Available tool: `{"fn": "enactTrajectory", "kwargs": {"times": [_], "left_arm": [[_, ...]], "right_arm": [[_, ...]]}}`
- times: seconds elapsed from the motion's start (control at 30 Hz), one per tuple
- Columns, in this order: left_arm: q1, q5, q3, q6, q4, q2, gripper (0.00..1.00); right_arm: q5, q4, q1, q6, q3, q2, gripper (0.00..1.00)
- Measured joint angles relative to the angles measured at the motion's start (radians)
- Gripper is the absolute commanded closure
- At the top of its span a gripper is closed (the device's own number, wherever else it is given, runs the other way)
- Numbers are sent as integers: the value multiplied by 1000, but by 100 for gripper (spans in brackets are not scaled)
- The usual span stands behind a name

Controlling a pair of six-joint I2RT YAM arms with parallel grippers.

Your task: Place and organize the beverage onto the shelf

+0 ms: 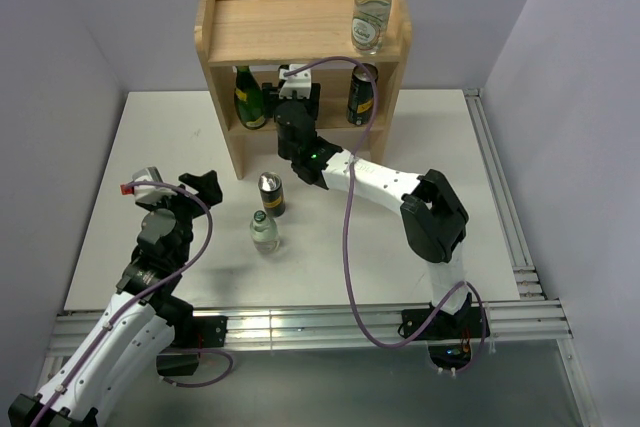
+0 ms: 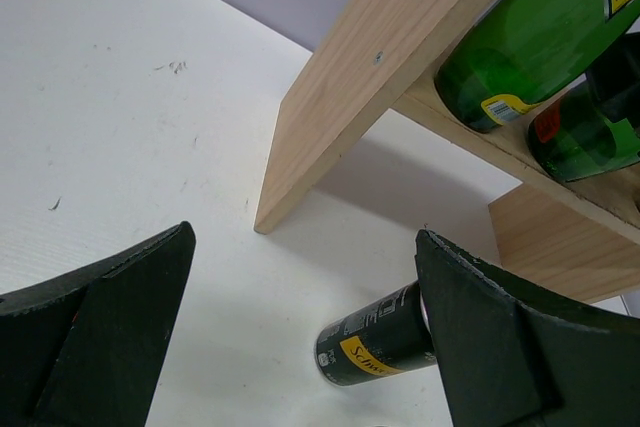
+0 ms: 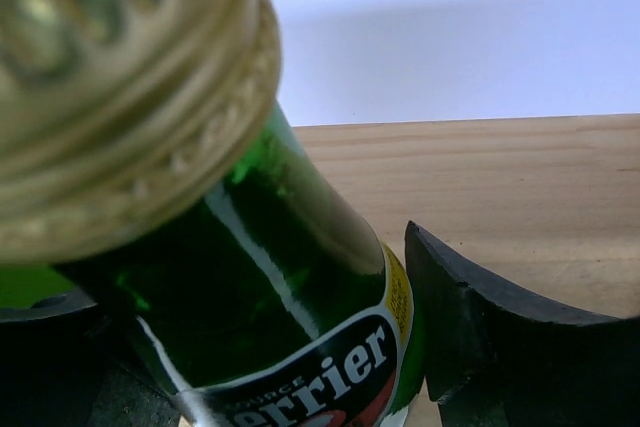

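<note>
The wooden shelf stands at the back. A clear bottle with a green cap stands on its top board. On the lower board are a dark green bottle and a dark can. My right gripper reaches in between them, shut on a second dark green bottle with a gold cap; its fingers press the label. That bottle sits low over the lower board. Another can and a clear bottle stand on the table. My left gripper hovers open to their left, with nothing between its fingers.
The shelf's left side panel comes down to the white table just ahead of my left gripper. The can shows beside its right finger. A metal rail runs along the table's right edge.
</note>
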Motion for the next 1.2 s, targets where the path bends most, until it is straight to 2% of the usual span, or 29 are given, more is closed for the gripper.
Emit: {"fn": "enactTrajectory", "kwargs": {"times": [0.07, 0.2, 0.3, 0.37, 0.93, 1.2], "left_arm": [[0, 0, 0, 0, 2, 2, 1], [0, 0, 0, 0, 2, 5, 1], [0, 0, 0, 0, 3, 5, 1], [0, 0, 0, 0, 5, 5, 1], [0, 0, 0, 0, 5, 5, 1], [0, 0, 0, 0, 5, 4, 1]], "right_arm": [[0, 0, -1, 5, 0, 0, 33], [2, 0, -2, 11, 0, 1, 21], [0, 7, -2, 22, 0, 2, 6], [0, 16, -2, 27, 5, 2, 0], [2, 39, -2, 37, 20, 2, 0], [25, 88, 33, 28, -135, -76, 0]]}}
